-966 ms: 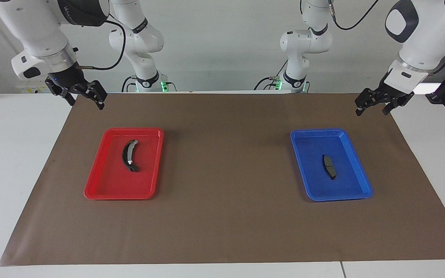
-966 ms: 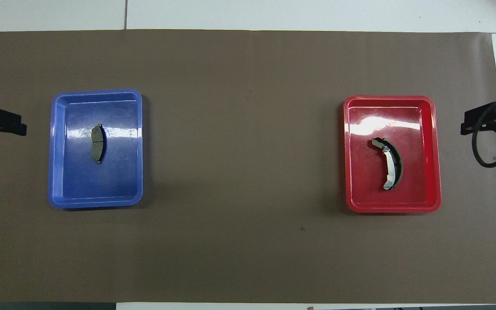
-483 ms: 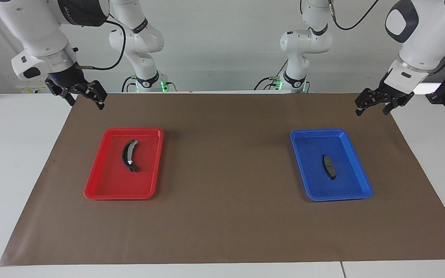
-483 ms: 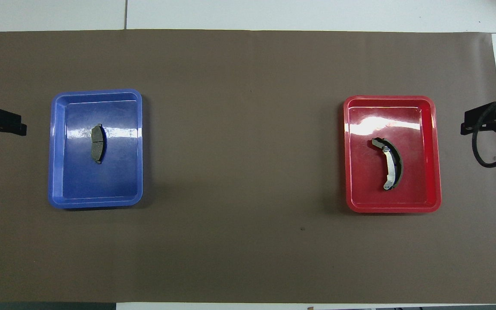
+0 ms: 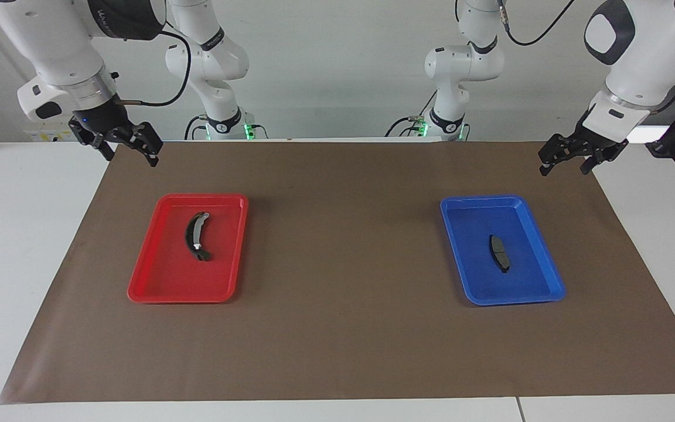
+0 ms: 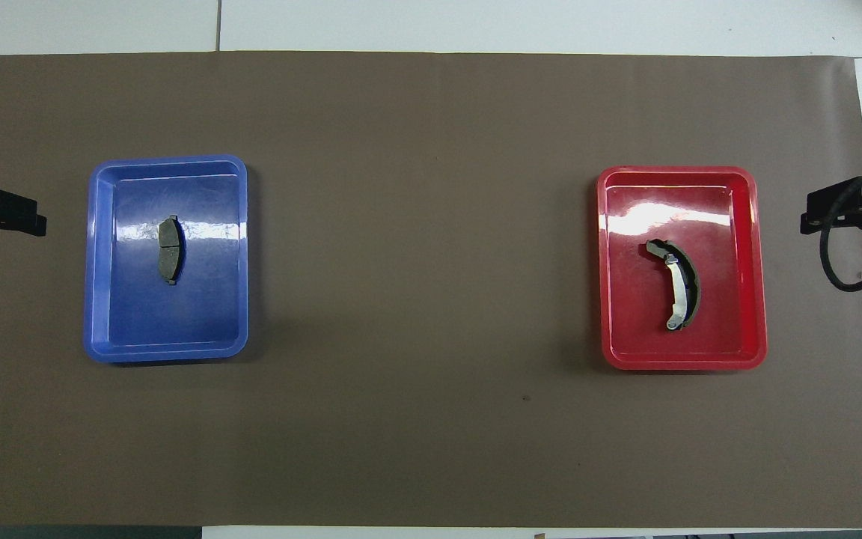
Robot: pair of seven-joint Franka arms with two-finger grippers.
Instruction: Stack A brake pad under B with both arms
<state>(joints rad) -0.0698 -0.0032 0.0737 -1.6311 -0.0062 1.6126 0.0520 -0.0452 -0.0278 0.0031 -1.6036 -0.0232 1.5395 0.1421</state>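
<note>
The A brake pad (image 5: 498,253), a small plain dark pad, lies flat in the blue tray (image 5: 478,201) toward the left arm's end of the table. B (image 5: 195,235), a longer black crescent with a silvery rim, lies in the red tray (image 5: 203,198) toward the right arm's end. My left gripper (image 5: 563,170) hangs open and holds nothing, over the mat's edge on the outer side of the blue tray. My right gripper (image 5: 131,159) is likewise open and holds nothing, over the mat's edge on the outer side of the red tray. Neither gripper touches a tray.
A brown mat (image 5: 343,246) covers most of the white table (image 5: 21,234), and both trays rest on it, well apart. A black cable (image 6: 842,277) loops down beside the right gripper.
</note>
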